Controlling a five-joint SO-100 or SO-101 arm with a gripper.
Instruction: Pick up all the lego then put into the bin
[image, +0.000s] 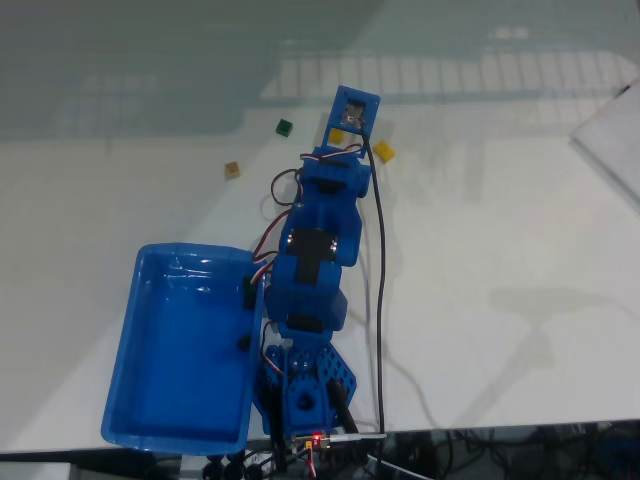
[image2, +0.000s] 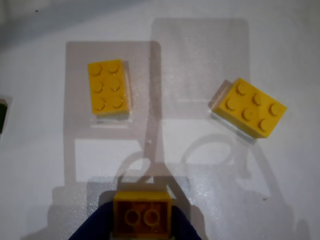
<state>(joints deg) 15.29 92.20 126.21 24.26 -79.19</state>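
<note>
Fixed view, from above: the blue arm (image: 318, 250) reaches away from its base at the lower edge, across the white worktop (image: 500, 250), toward the top of the picture. Its far end is a square blue camera housing (image: 354, 112) that covers the gripper, so the fingers are hidden in this view. A yellow brick (image: 337, 136) shows partly at the housing's lower left edge; a second yellow brick (image: 384, 152) lies just to the right of the arm, beside the black cable (image: 380, 300). A dark green brick (image: 284, 127) sits to the left of the housing, and a tan brick (image: 232, 170) lies further left and lower. The blue bin (image: 150, 390) stands at lower left, touching or nearly touching the arm's base, well apart from all the bricks; nothing can be made out inside it.

Wrist view: the gripper (image2: 142, 220) enters from the bottom edge and is mostly cut off; dark blue fingers (image2: 92, 229) flank a yellow brick seen from its hollow underside (image2: 142, 214), and the gripper is clenched on it. Two more yellow bricks lie studs-up on the worktop beyond it, apart from the gripper: one upper left (image2: 108, 87), one upper right (image2: 248, 107), the latter turned at an angle. A dark sliver at the left edge (image2: 2, 115) is cut off and too slight to identify. Square shadows overlap across the worktop.
</note>
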